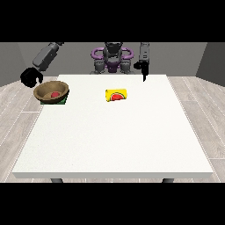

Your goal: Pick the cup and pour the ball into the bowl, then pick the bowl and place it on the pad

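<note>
At the view's left, a black hand [30, 77] hangs just off the desk's [114, 140] left edge near the far left corner, its fingers curled with nothing in them. It is close beside the bowl [51, 91] but not touching it. The brown wooden bowl stands upright at the far left corner of the desk, on the green pad [63, 101], of which only a sliver shows under the bowl's near right side. The red ball [55, 94] lies inside the bowl. Towards the middle of the far half of the desk, well apart from the bowl, the yellow cup [116, 95] with a red and green watermelon print lies on its side. At the view's right, the other hand [143, 70] hangs at the desk's far edge, pointing down; whether its fingers are spread or closed cannot be told.
</note>
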`<state>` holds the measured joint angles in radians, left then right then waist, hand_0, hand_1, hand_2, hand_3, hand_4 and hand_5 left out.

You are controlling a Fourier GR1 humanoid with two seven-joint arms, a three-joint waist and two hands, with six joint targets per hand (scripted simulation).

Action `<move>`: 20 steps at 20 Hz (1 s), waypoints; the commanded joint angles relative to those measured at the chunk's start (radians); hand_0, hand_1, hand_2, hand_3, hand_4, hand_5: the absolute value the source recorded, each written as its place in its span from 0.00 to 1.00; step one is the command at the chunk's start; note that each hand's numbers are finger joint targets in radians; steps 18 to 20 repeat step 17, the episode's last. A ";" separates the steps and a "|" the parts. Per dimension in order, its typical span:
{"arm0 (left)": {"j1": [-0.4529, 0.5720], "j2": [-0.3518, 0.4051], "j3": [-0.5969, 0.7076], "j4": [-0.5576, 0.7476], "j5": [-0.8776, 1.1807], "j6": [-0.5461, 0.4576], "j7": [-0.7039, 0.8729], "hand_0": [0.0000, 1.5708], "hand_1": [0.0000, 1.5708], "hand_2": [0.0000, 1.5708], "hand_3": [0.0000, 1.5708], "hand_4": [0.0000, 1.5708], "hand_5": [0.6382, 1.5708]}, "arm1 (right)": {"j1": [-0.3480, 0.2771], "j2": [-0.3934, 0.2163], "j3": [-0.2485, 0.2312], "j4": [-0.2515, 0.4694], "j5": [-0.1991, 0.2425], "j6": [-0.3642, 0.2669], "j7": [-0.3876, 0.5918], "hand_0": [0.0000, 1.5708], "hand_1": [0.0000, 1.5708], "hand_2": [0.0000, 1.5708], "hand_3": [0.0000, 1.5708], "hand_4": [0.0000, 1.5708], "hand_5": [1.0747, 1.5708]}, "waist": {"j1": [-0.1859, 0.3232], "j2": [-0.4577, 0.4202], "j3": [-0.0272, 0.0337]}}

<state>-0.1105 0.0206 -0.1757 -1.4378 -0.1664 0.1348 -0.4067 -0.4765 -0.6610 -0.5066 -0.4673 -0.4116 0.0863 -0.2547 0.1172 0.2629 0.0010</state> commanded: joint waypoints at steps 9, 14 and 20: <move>0.021 -0.020 -0.199 0.160 0.029 0.195 -0.064 0.00 0.00 0.00 0.00 0.77 0.76 | -0.104 0.018 0.074 -0.042 0.054 -0.062 0.028 0.62 0.62 0.55 0.50 0.36 0.95 | -0.036 -0.045 -0.0010; 0.073 -0.020 -0.346 0.167 0.082 0.321 -0.074 0.00 0.00 0.00 0.00 0.77 0.75 | -0.089 -0.002 0.085 -0.046 0.047 0.018 0.057 0.00 0.00 0.34 0.46 0.44 0.07 | -0.050 -0.095 -0.0007; 0.031 -0.021 -0.205 0.289 0.116 0.226 -0.129 0.00 0.00 0.00 0.00 0.77 0.75 | -0.064 -0.053 0.113 -0.096 0.058 0.064 0.153 0.00 0.00 0.37 0.48 0.45 0.00 | -0.078 -0.151 -0.0013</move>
